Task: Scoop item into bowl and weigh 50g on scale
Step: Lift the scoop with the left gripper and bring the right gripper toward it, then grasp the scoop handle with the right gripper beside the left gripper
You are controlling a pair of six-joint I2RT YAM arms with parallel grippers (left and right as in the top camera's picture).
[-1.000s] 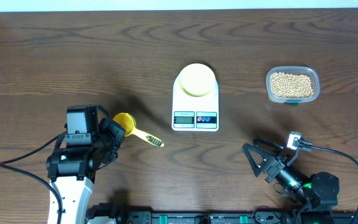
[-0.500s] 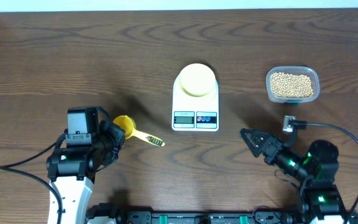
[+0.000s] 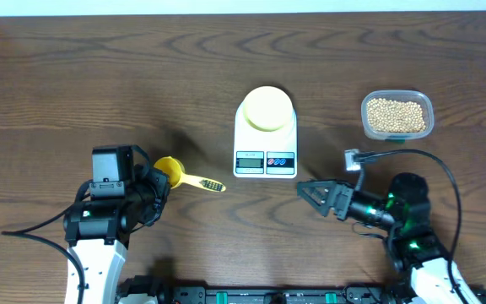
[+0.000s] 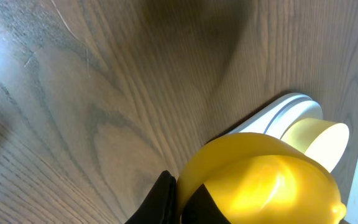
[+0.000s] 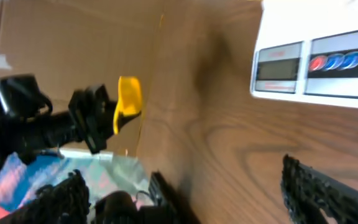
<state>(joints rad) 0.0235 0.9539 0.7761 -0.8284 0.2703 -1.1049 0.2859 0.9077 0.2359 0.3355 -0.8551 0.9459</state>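
**A:** What could go wrong?

**B:** The left gripper [image 3: 156,182] seems clamped on the cup of the bright yellow plastic scoop [image 3: 170,169], handle outward, so it may dig clumsily and scatter. The right gripper [image 3: 310,192] gapes empty.

**A:** The item?

**B:** Small round tan beans [image 3: 395,114] fill the clear plastic tub [image 3: 364,120], far right. The pale cream bowl [image 3: 266,108] tops the white digital scale [image 3: 265,145].

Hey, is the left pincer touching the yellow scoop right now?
Touching. The left wrist view shows the left pincer closed against the cup of the yellow scoop, no gap between them.
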